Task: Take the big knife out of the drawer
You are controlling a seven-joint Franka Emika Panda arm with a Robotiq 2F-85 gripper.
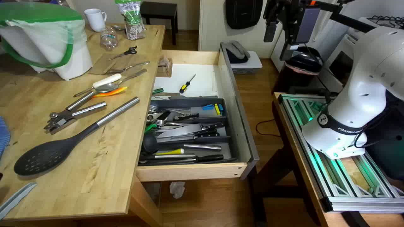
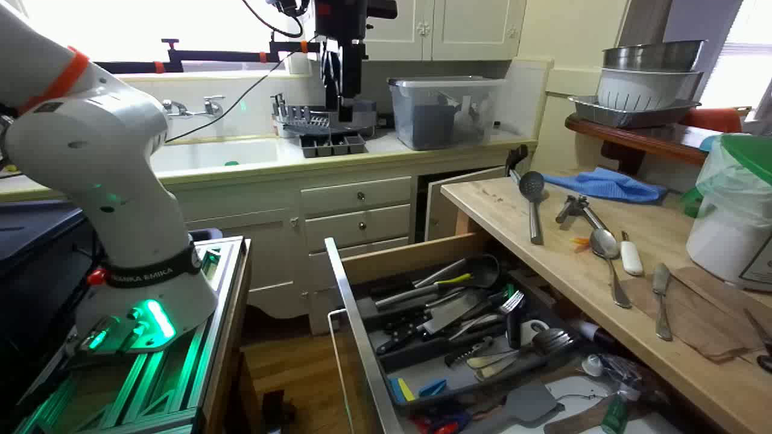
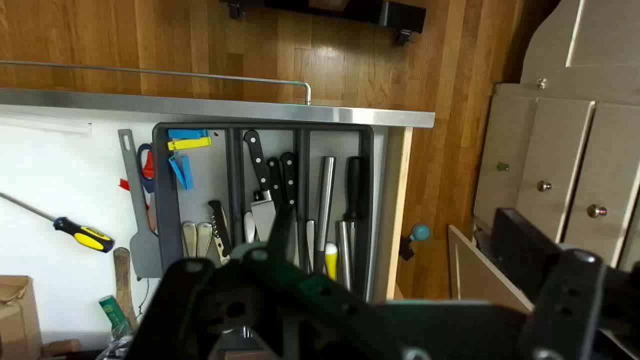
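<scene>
Big knife (image 1: 189,128): lies in the open drawer (image 1: 189,172), between two dividers (image 3: 235,175) of the dark tray (image 3: 167,220), pointed grey blade toward the counter (image 1: 94,189), beside two more black-handled knives (image 3: 275,176).
Hand (image 3: 395,220): hangs high, well apart from the knife, jaws spread wide.
Counter: beside the drawer, bearing a black slotted spoon (image 1: 47,157), a white mug (image 1: 95,20) and scissors (image 1: 131,51).

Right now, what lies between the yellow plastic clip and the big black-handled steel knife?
The wrist view shows a dark grey tray divider between the clip and knife.
</scene>
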